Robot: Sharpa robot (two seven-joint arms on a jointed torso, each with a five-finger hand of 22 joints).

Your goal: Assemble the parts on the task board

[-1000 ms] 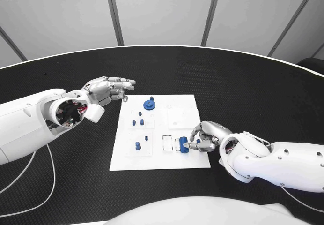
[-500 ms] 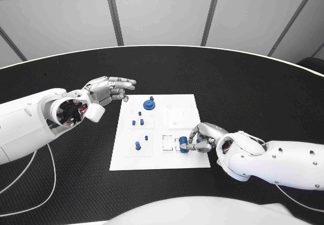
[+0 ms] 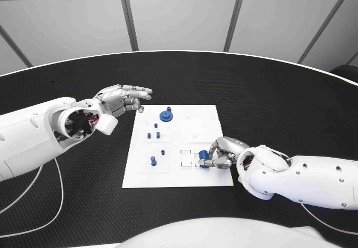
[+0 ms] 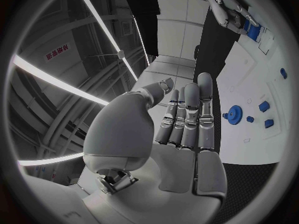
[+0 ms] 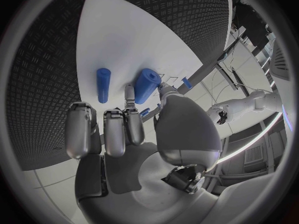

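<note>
We see the right robot hand pinching a blue cylinder at the near right of the white task board (a second blue cylinder lies beside it). The left robot hand hovers open, empty, over the black counter by the board's far left corner.

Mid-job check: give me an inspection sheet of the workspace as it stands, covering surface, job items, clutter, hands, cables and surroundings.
Surface: black textured table, round edge at the back.
Job's things: white task board mid-table; blue gear at its far end; small blue parts standing down its left half; blue cylinder at the near right; a second blue cylinder lies beside it on the board.
Clutter: nothing seen.
Hands: right hand has its fingers on the blue cylinder; left hand hovers open, off the board's far left corner.
Cables: white cable trails under the left arm.
Surroundings: grey wall panels behind the table.
</note>
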